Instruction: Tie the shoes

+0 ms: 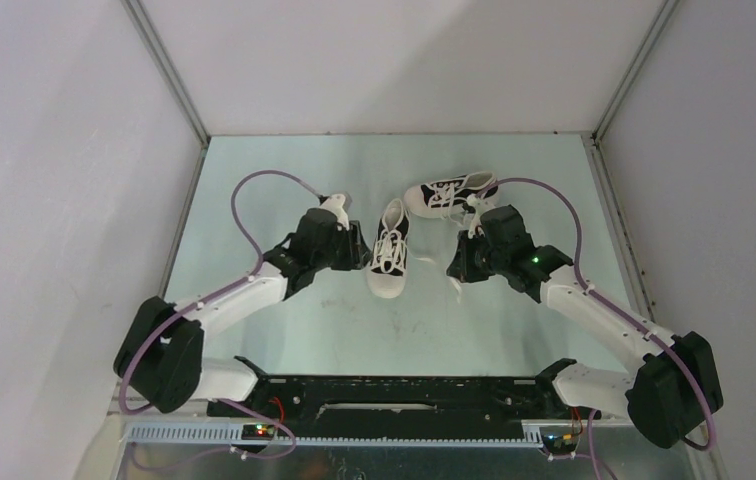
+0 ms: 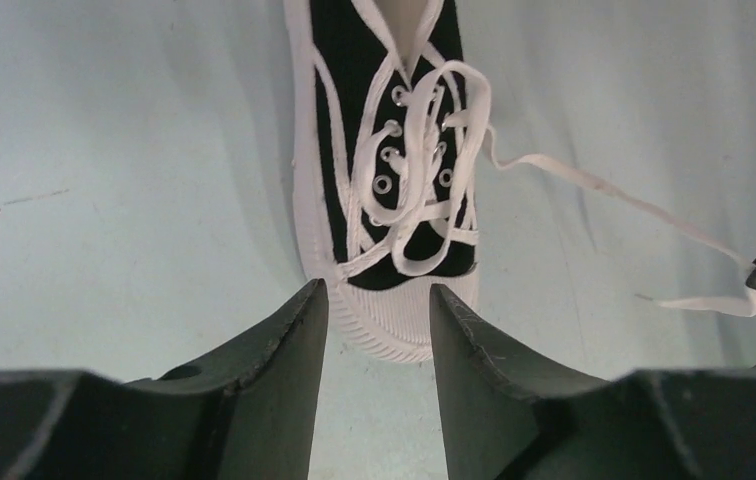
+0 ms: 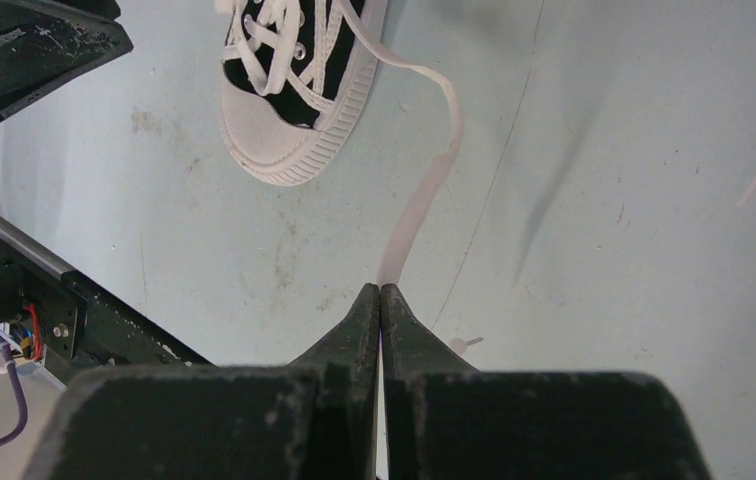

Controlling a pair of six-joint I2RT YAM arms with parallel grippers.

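Observation:
One black shoe (image 1: 391,252) with a white toe cap lies mid-table, toe toward the arms. It also shows in the left wrist view (image 2: 394,180) and the right wrist view (image 3: 294,90). The second shoe (image 1: 449,192) lies sideways behind it. My left gripper (image 1: 362,248) is open and empty, its fingertips (image 2: 304,320) both off the near shoe's left side. My right gripper (image 1: 457,268) is shut on the end of a white lace (image 3: 434,170) that runs loosely from the near shoe to its tips (image 3: 381,290). The same lace (image 2: 604,190) trails right in the left wrist view.
The pale green table (image 1: 284,330) is walled by grey panels on three sides. The black base rail (image 1: 394,400) runs along the near edge and shows in the right wrist view (image 3: 54,300). Purple cables loop above both arms.

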